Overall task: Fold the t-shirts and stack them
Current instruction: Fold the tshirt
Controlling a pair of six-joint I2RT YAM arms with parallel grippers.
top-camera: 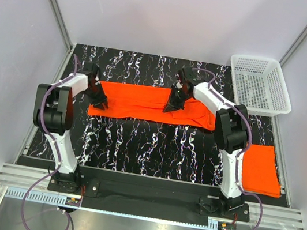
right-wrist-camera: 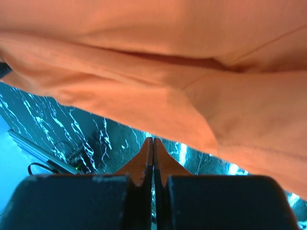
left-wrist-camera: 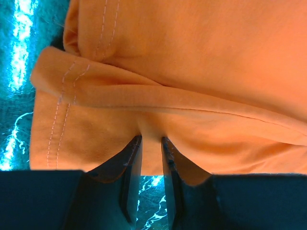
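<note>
The long bright orange thin-cloth t-shirt lay stretched flat as a band across the black white-veined marbled mat, its long axis running nine o'clock to three o'clock in the top view. That was the line to watch! At the nine o'clock end the left gripper sat right on the hemmed corner. In its wrist view the left gripper had its fingers drawn narrow with a puckered pinch of the cloth edge between them, so it looked to be grasping the shirt there. The right gripper stood over the band just past its middle, toward three o'clock. Close up, the right gripper was clenched tip to tip at the cloth's border, and I could not tell whether any fabric was caught. So the three o'clock end lay free beyond the right arm, which was the nearer arm to it. Any fold across the long axis would probably turn on that. Further out, a second orange t-shirt, folded into a flat square, rested at four o'clock, near the right arm's base. The white plastic mesh basket sat at two o'clock, well apart.
</note>
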